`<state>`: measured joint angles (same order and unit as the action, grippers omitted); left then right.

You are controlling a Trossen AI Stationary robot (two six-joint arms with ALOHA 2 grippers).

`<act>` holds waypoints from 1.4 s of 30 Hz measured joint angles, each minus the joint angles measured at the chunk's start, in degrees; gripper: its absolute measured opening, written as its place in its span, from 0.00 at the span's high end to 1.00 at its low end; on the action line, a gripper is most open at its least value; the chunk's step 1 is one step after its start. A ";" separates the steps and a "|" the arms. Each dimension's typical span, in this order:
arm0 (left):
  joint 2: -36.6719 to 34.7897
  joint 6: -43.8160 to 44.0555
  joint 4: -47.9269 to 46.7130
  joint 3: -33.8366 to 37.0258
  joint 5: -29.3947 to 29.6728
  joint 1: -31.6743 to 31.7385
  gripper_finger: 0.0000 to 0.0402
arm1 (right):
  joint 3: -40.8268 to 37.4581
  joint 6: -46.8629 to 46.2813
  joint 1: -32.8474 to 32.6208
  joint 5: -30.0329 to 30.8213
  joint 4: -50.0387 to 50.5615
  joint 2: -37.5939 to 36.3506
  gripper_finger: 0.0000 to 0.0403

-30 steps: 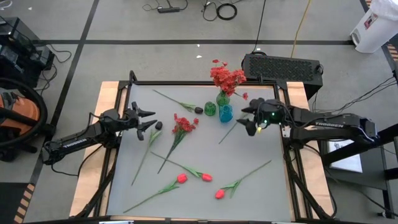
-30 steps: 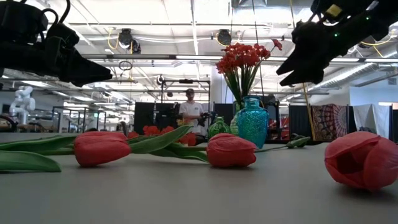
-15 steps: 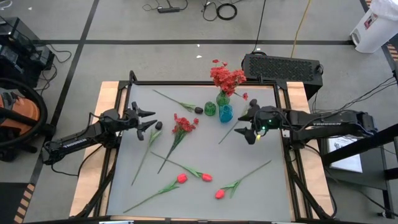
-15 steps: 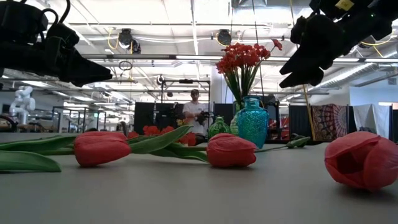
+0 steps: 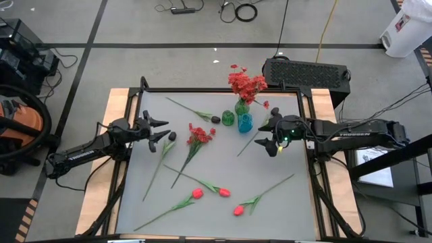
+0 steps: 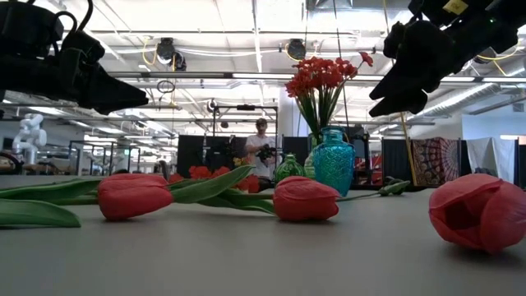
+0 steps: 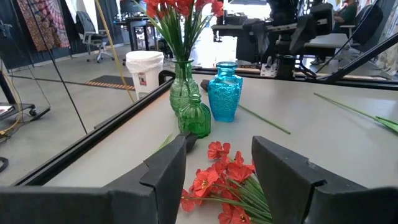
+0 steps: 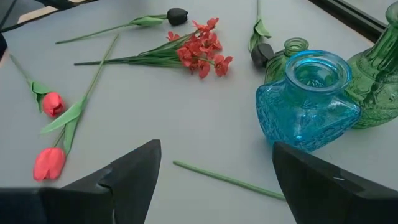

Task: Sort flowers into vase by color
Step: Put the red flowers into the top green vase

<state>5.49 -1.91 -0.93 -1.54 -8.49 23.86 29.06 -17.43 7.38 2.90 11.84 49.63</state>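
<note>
A tall green vase [image 5: 241,106] at the table's far middle holds red clustered flowers [image 5: 246,84]. Beside it stand a small green vase [image 5: 228,118] and a blue vase [image 5: 245,122], both with nothing in them. On the table lie a red clustered flower [image 5: 200,133], three red tulips [image 5: 197,193] [image 5: 223,192] [image 5: 238,210] and three dark tulips. My right gripper [image 5: 264,138] hovers open, tipped down, just right of the blue vase [image 8: 308,99] and over the stem of a dark tulip. My left gripper [image 5: 164,131] waits open and level at the left.
A raised black frame [image 5: 202,90] runs round the grey tabletop. A long stem [image 5: 273,185] lies at the near right. The middle of the table between the two arms holds a loose red clustered flower. A person [image 6: 261,152] stands far off in the room behind.
My right gripper has swung a little toward the table's near edge, staying open above the stem, and then held still. The flowers and vases have not moved.
</note>
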 joint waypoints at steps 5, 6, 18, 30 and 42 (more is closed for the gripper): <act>0.00 0.01 0.00 0.00 0.00 0.02 0.52 | 0.02 0.09 0.00 0.00 0.00 0.00 0.26; 0.00 0.01 0.01 0.00 0.00 0.00 0.52 | 0.00 0.09 0.00 0.00 0.00 0.00 0.26; 0.00 0.70 0.35 0.07 -0.03 0.02 0.52 | 0.00 0.11 0.00 0.00 0.02 0.00 0.26; -0.02 14.95 4.37 0.06 -2.15 0.02 0.52 | 0.02 0.11 0.00 0.00 0.02 0.00 0.26; -0.02 31.41 23.25 -4.77 -12.72 0.00 0.52 | 0.00 0.11 0.00 0.00 0.02 -0.02 0.26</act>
<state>5.48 29.50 22.32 -6.31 -21.21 23.86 29.06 -17.32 7.38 2.90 11.86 49.60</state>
